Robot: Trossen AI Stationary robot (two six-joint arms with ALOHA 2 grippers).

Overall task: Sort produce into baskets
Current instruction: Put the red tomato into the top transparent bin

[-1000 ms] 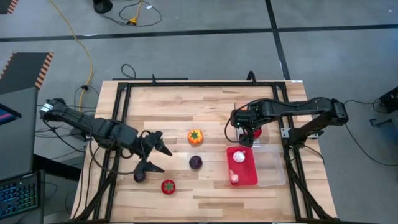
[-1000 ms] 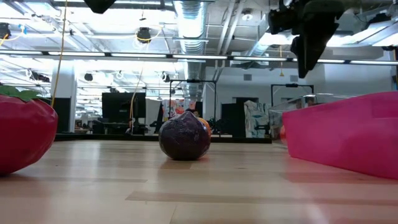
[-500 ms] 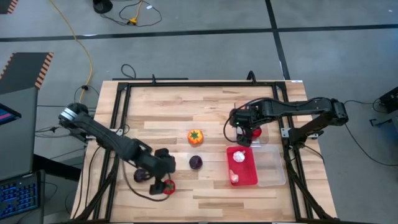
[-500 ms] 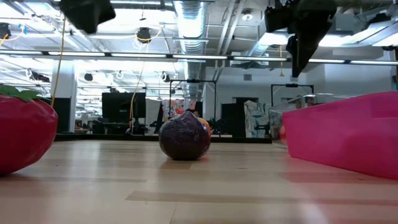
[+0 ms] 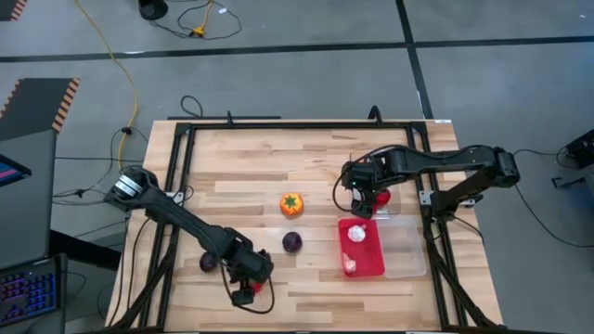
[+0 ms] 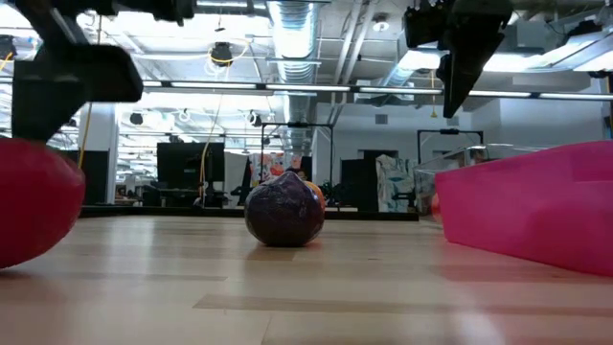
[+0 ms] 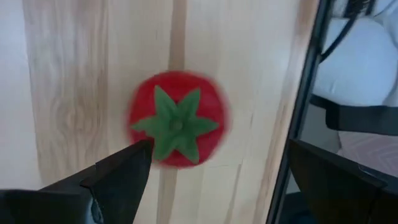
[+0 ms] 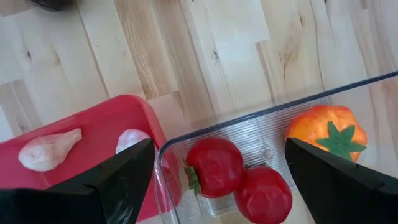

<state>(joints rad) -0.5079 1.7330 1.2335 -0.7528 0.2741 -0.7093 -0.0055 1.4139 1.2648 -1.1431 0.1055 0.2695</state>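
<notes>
I have the left gripper (image 5: 243,289) down at about seven o'clock on the wooden surface (image 5: 251,158), poised right above the red round toy tomato with the green star top (image 7: 178,127). Its fingers stand apart with nothing between them, and the tomato sits in the gap in the left wrist view, so I judge this is the line-up for a grasp. From overhead the gripper covers nearly all of that tomato; only a sliver of red shows. In the low view it is a red bulge (image 6: 34,206) cut off at the nine o'clock edge.

The right gripper (image 5: 368,192) hangs at about three o'clock, over the far clear see-through plastic tray (image 8: 249,140). Its fingers are also spread and empty. I judge it has nothing to do there for now. That tray holds two red round pieces (image 8: 214,167) and an orange piece with a green top (image 8: 328,132), only the red ones touching. Overhead, the arm hides most of this tray.

The solid red plastic tray (image 5: 374,263) lies just nearer, at four o'clock, with two white garlic bulbs (image 5: 356,234) in it. A second clear tray (image 5: 408,249) sits beside it; I cannot tell whether it holds anything.

Loose on the surface are an orange piece with a green top (image 5: 292,203) near the centre, a dark purple ball (image 5: 292,242) just nearer than it, and another dark purple ball (image 5: 208,263) at eight o'clock, partly tucked under the left arm.
</notes>
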